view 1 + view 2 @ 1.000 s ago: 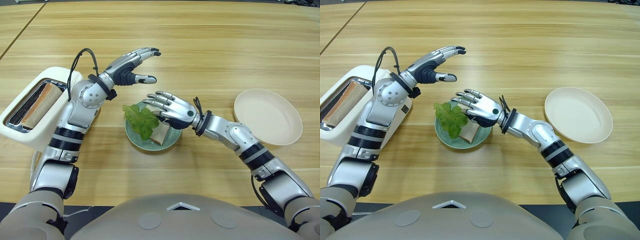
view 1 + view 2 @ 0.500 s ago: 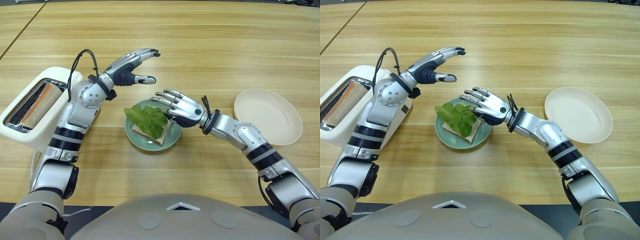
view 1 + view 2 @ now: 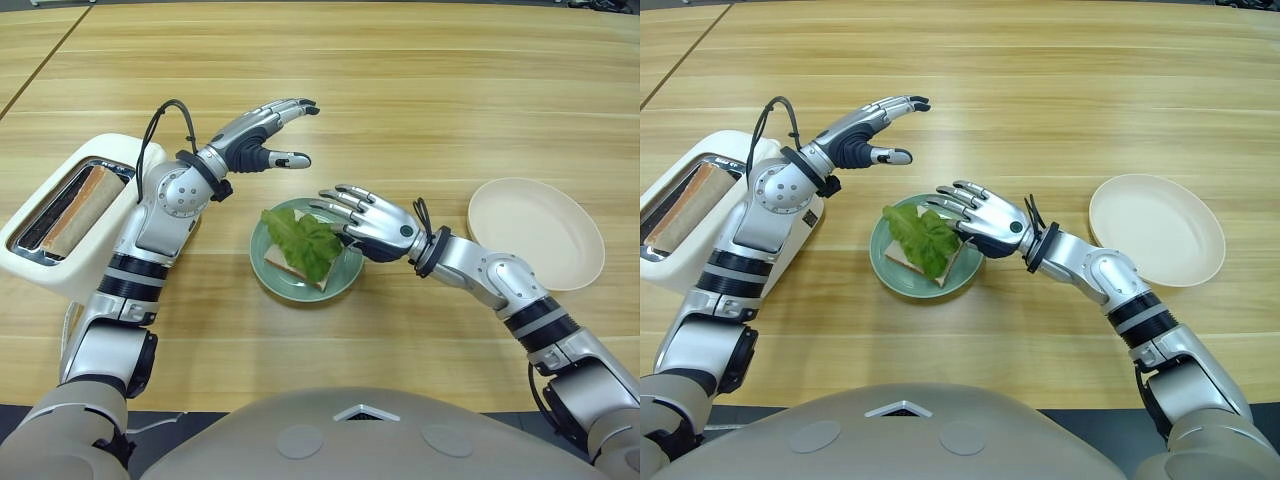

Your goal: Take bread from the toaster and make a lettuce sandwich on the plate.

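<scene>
The right robot hand (image 3: 378, 222) sits low over the right side of a green plate (image 3: 345, 276), its fingers (image 3: 338, 200) spread and almost straight, reaching left so that the tips lie over the right edge of a lettuce leaf (image 3: 305, 240). It grips nothing that can be seen, though whether the fingertips actually touch the leaf is hard to tell. The lettuce lies flat across a slice of bread (image 3: 277, 264) on that plate, covering most of it (only the lower left part and the near corner of the slice peek out from under the green). The plate stands on the wooden desk (image 3: 420, 90), close in front of the robot, between the two arms. Beyond the plate and to its left, the left robot hand (image 3: 262, 138) hangs above the desk with the palm side turned rightward, fingers stretched out and apart, holding nothing; it is well clear of the lettuce. Farther left, on the desk, stands a white toaster (image 3: 118, 152) with another slice of bread (image 3: 80, 205) upright in its slot. To the right of the right forearm, well apart from the green plate, a cream plate (image 3: 535, 235) rests on the desk.
</scene>
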### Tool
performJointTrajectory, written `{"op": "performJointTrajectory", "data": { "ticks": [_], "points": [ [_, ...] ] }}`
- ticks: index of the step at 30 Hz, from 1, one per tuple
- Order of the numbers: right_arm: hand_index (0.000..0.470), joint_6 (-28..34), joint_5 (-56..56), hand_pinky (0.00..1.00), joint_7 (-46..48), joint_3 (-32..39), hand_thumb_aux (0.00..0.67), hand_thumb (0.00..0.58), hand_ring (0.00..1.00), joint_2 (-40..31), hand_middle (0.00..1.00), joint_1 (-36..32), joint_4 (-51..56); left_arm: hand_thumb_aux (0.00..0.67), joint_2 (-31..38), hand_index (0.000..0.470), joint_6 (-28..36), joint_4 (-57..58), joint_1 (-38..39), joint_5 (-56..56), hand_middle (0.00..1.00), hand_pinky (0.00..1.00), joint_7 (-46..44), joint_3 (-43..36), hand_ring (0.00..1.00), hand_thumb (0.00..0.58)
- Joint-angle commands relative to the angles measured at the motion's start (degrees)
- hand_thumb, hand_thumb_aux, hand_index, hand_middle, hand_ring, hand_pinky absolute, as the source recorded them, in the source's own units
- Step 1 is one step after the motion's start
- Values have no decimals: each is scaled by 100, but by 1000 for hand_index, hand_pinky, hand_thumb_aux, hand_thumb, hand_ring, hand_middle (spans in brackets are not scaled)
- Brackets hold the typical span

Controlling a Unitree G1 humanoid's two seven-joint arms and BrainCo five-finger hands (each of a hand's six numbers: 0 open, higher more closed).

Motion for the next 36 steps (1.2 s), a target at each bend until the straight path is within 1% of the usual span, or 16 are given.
{"op": "performJointTrajectory", "data": {
  "ticks": [1, 3, 6, 9, 12, 16, 19, 22, 25, 28, 30, 31, 34, 35, 36],
  "points": [
    [0, 52, 107, 0, -67, -207, 0, 0, 0, -40, 0, 62, -195, 0, 105, 0, -15, 58, -29, 39, 0, 0, 12, 20, 0, 0],
    [0, 121, 161, 0, -111, -385, 0, 0, 0, -91, 0, 79, -292, 0, 266, 0, -5, -78, -4, 205, 0, 0, 66, 92, 0, 0],
    [0, 214, 257, 0, -99, -720, 0, 0, 0, -222, 0, 163, -563, 0, 713, 0, 108, -583, 64, 526, 0, 0, 83, 359, 0, 0],
    [0, 309, 366, 0, -109, -1117, 0, 0, 0, -385, 0, 320, -854, 0, 1255, 0, 350, -1321, 117, 585, 0, 0, -148, 848, 0, 0],
    [0, 389, 431, 0, -159, -1346, 0, 0, 0, -396, 0, 429, -988, 0, 1813, 0, 505, -1896, 288, 553, 0, 0, -399, 1375, 0, 0],
    [0, 436, 454, 0, -273, -1374, 0, 0, 0, -206, 0, 528, -941, 0, 2716, 0, 725, -2419, 690, 379, 0, 0, -1078, 2207, 0, 0],
    [0, 530, 374, 0, -389, -1358, 0, 0, 0, -126, 0, 621, -757, 0, 3146, 0, 748, -2467, 1002, 223, 0, 0, -1544, 2409, 0, 0],
    [0, 551, 336, 0, -498, -1339, 0, 0, 0, -104, 0, 627, -579, 0, 3558, 0, 688, -2387, 1638, 329, 0, 0, -1902, 2821, 0, 0],
    [0, 545, 324, 0, -591, -1312, 0, 0, 0, -127, 0, 581, -389, 0, 3711, 0, 736, -2550, 2357, 234, 0, 0, -2347, 3458, 0, 0],
    [0, 532, 301, 0, -672, -1273, 0, 0, 0, -138, 0, 557, -217, 0, 3703, 0, 657, -2717, 3070, 150, 0, 0, -2760, 3978, 0, 0],
    [0, 492, 255, 0, -727, -1217, 0, 0, 0, -147, 0, 521, -82, 5, 3620, 4, 750, -2861, 3230, 161, 0, 0, -2790, 4220, 0, 9],
    [0, 469, 247, 0, -766, -1207, 0, 0, 0, -168, 0, 509, -13, 0, 3590, 0, 843, -2912, 3261, 156, 0, 0, -2796, 4297, 0, 0],
    [0, 443, 268, 0, -867, -1235, 0, 0, 0, -247, 0, 519, 114, 0, 3590, 0, 981, -2873, 3433, 334, 0, 0, -2822, 4263, 0, 0],
    [0, 435, 267, 0, -885, -1233, 0, 0, 0, -264, 0, 505, 152, 5, 3567, 4, 980, -2862, 3552, 375, 0, 0, -2845, 4241, 0, 9],
    [0, 430, 242, 0, -905, -1217, 0, 0, 0, -280, 0, 482, 191, 58, 3532, 41, 984, -2879, 3649, 415, 0, 0, -2843, 4220, 0, 96]
  ]
}}
